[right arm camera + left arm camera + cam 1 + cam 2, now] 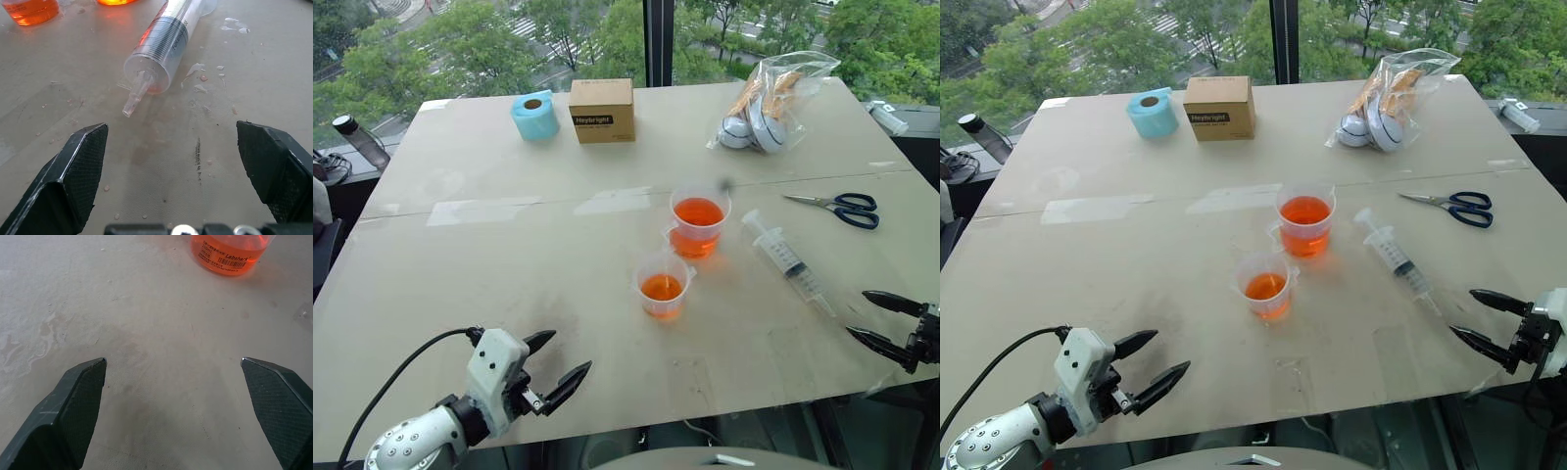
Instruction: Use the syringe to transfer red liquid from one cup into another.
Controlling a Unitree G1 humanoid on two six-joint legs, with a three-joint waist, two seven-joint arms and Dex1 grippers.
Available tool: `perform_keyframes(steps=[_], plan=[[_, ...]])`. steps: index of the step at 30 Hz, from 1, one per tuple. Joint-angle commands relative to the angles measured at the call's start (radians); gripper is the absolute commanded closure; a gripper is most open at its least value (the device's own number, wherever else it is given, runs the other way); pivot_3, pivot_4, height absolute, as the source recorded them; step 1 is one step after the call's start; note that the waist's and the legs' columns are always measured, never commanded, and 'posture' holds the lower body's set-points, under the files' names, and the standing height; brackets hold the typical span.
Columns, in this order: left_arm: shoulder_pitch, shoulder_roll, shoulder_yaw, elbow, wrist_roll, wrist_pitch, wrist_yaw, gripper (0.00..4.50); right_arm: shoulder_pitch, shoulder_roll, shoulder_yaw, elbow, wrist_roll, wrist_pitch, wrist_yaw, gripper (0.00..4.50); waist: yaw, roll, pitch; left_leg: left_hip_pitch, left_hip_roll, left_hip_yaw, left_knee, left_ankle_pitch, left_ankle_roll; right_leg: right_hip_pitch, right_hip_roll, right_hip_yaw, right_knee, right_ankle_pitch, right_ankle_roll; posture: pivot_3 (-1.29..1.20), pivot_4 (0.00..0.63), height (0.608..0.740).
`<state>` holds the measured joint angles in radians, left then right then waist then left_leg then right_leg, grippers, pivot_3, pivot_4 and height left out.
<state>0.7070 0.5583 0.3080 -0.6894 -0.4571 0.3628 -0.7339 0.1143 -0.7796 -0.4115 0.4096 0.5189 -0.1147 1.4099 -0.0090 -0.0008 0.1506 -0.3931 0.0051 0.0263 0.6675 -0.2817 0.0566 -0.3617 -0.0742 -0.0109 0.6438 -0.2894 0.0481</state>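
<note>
Clear plastic syringe (pixel 788 260) with black graduation marks and white plunger lies flat on the matte beige table (pixel 509 284), narrow tip toward the right claw (pixel 887 324), just right of both cups. Taller clear cup (pixel 699 221) holds translucent orange-red liquid (pixel 698 212); the shorter clear cup (pixel 663 284) with a pouring lip sits near it on the robot's side, also holding some. Right claw spread wide, empty, textured black fingers low near the syringe tip. Left claw (pixel 552 364) spread wide too, empty, well apart from the cups. Small droplets (pixel 205 78) dot the table beside the barrel.
</note>
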Motion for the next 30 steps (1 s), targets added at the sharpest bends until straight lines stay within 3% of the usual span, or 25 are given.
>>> perform_keyframes(steps=[1,20,25,30], plan=[[0.028,0.007,0.02,0.002,-0.011,-0.036,-0.037,0.0,0.021,0.003,-0.036,-0.048,0.02,-0.002,-0.016,0.06,0.0,0.0,0.0,0.0,0.0,0.0,0.0,0.0,0.0,0.0,0.0,0.0,0.0,0.0,0.0,0.0,0.15,0.74],[0.019,-0.008,0.043,0.082,-0.003,-0.11,-0.08,0.0,-0.024,-0.011,-0.011,-0.019,-0.005,0.001,-0.021,0.06,0.001,0.0,0.0,0.0,0.0,0.0,0.0,0.0,0.0,0.0,0.0,0.0,-0.001,0.0,0.0,0.0,0.15,0.74],[-0.037,0.016,0.047,0.075,-0.012,-0.096,-0.084,0.0,-0.051,-0.07,-0.013,-0.125,0.01,0.139,-0.076,0.06,0.0,0.002,0.0,0.0,0.0,0.0,0.0,0.0,0.0,0.0,0.0,0.0,-0.001,0.0,0.0,0.0,0.15,0.74],[-0.149,0.079,0.081,0.034,-0.152,0.004,-0.102,0.0,-0.094,-0.182,0.022,-0.332,0.051,0.396,-0.119,0.06,-0.002,0.005,-0.001,0.0,0.0,-0.001,0.0,0.0,0.0,0.0,0.0,0.0,0.0,0.0,0.0,0.0,0.15,0.74]])
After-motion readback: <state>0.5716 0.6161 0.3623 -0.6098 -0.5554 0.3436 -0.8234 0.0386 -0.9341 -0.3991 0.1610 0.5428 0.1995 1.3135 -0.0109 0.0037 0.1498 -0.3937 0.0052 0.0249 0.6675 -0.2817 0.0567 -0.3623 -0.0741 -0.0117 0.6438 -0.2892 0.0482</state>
